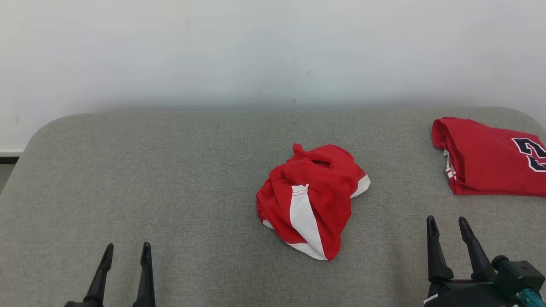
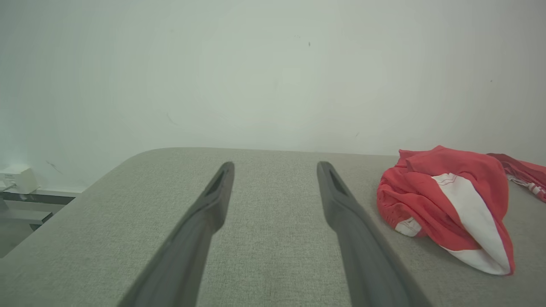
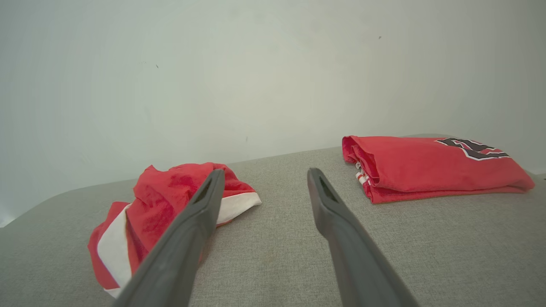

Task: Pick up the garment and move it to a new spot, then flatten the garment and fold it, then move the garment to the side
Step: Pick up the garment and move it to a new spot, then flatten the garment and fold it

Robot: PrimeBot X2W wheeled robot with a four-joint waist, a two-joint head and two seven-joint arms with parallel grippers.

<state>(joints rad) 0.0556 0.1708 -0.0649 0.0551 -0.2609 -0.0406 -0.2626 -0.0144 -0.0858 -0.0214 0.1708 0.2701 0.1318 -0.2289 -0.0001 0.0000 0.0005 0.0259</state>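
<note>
Crumpled red-and-white garment [image 1: 311, 200], lying in a loose heap on the grey fabric-covered surface [image 1: 170, 170], ahead of both grippers and between them. The left gripper [image 1: 127, 247] is poised low over the near edge of the surface, its two dark fingers parted with a clear gap and nothing between them; the garment lies ahead and to its right, well apart from the fingertips. The right gripper [image 1: 446, 219] likewise has its fingers spread and empty; the garment lies ahead and to its left, near but not touching, and in the right wrist view the left finger overlaps the heap only by line of sight. A white panel with thin red stitching runs down the near face of the heap, and a second white patch shows at its far right edge. A folded red jersey [image 1: 486, 157] with a dark, white-edged numeral lies flat ahead and to the right of the right gripper, well apart from the crumpled garment. A pale wall [image 1: 256, 51] rises behind the surface.
</note>
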